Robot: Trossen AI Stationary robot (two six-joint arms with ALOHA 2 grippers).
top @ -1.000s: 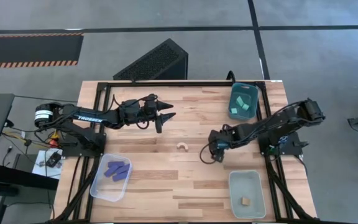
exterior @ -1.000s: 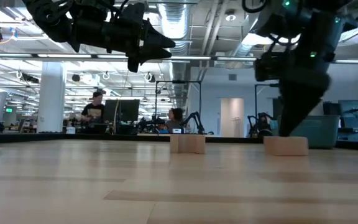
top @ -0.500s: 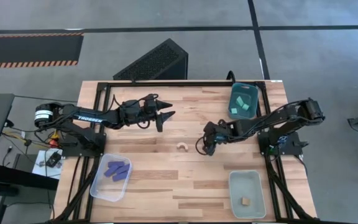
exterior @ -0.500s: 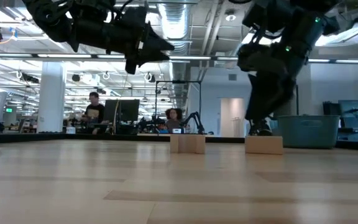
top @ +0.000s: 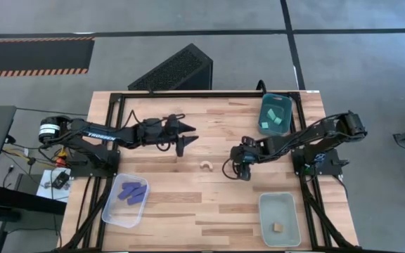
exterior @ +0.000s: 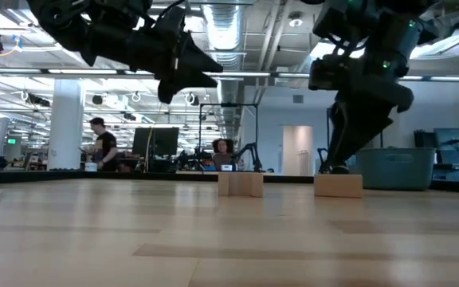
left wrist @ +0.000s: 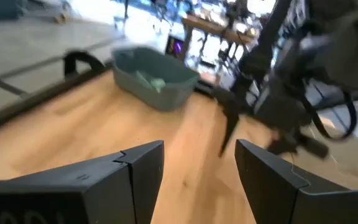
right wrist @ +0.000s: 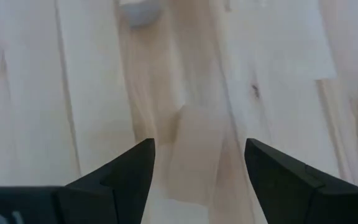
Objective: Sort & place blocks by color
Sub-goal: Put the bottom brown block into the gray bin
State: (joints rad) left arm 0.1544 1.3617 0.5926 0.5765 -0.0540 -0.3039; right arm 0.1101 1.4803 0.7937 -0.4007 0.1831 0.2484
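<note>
A tan oblong block [exterior: 338, 186] [top: 228, 169] lies flat on the table, right of the tan arch [exterior: 240, 184] [top: 206, 166], which lies flat on its side. My right gripper [right wrist: 197, 163] [top: 235, 169] is open and points down over the oblong block [right wrist: 194, 155], one finger on either side with a gap to each. My left gripper [top: 185, 135] [left wrist: 199, 163] is open and hangs in the air over the table's middle, far-left of the arch. Blue bars [top: 132, 192] lie in one clear bin, teal cubes [top: 275, 118] in the teal bin, and a tan piece [top: 278, 226] in the other clear bin.
A clear bin [top: 114, 211] sits at the near left, another clear bin [top: 264, 211] at the near right, and a teal bin [top: 264, 111] [left wrist: 151, 78] at the far right. A black frame [top: 118, 95] edges the table. People show in the room behind in the low view.
My right gripper moved toward the table's left, and the tan oblong block slid with it toward the arch, still lying flat. The gripper then rose a little above the block. My left gripper drifted slightly toward the near edge and tipped down.
</note>
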